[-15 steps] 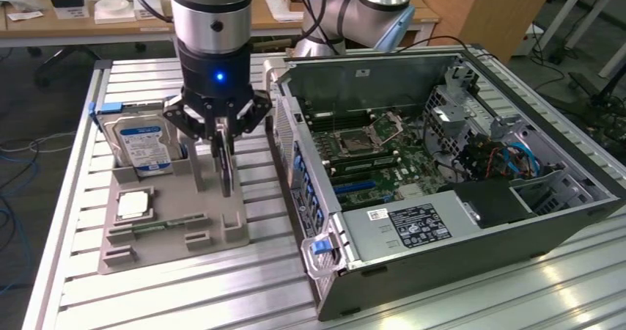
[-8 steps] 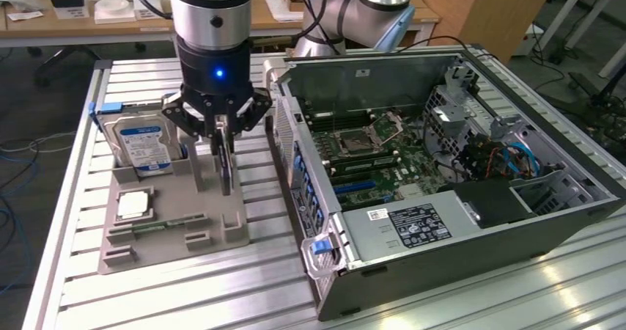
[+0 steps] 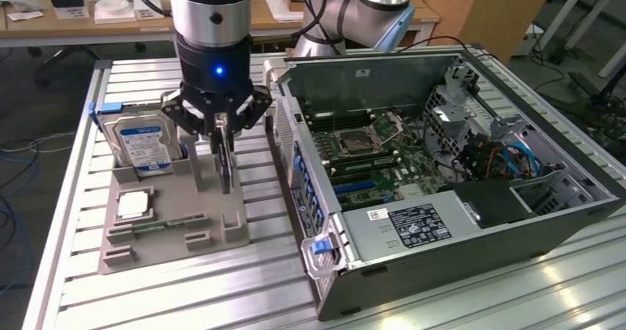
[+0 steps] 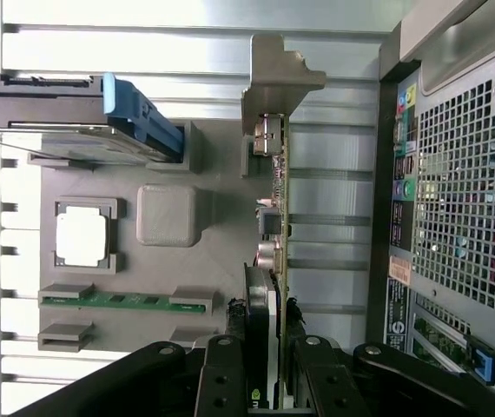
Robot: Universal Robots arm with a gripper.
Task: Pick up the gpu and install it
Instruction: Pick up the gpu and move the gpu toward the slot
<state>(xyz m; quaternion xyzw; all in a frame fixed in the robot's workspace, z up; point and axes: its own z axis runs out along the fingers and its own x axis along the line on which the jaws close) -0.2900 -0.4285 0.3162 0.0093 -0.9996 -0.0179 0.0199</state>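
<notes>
Black claw (image 3: 226,136) | clamped on gpu (image 3: 227,172) | upright | at grey tray (image 3: 225,231)

Silver-grey arm (image 3: 210,7), black wrist collar, blue light (image 3: 218,70); black linkage tool (image 3: 225,136), round screws.

The exterior view looks down from high up and a little way off, slanting across the metal table (image 3: 196,293), with the grey holder (image 3: 166,235) on the exterior view's left and the open computer case (image 3: 470,253) on the exterior view's right. The wrist view sits very close, right above the gripper (image 4: 265,369), and looks straight down past it. Both views see the grey holder, the hard drive (image 4: 48,117), the gpu (image 4: 275,182) and one side of the computer case.
</notes>
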